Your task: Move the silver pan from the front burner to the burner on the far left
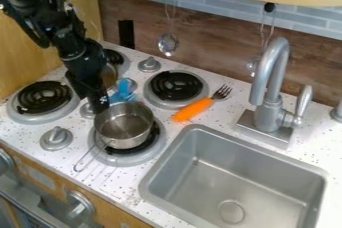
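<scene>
You have the gripper [101, 108] at the back-left rim of the metal pot [125, 126], left of centre in the frame. The pot is upright over the front-right burner [157, 146], its wire handle [87, 160] pointing to the lower left. You cannot tell whether the pincer is spread, pressed together or pinching the rim, nor whether the pot rests fully on the coil.

The step in hand looks like handling the pot at its rim, either taking hold or letting go. Your next move likely calls for confirming the grip first: keep the pot level if it is held, or draw straight up if it is free. Mind the blue item [123, 92] just behind the pot; a sideways swing could knock it.

Count one pot, one blue item, one fork [222, 92] with an orange handle [192, 109], four burners, four knobs on the stove top and two on the front panel at the lower left. Two utensils [167, 44] [253, 66] hang at the top; one tap [269, 114] and one sink [262, 184] lie to the right.
</scene>
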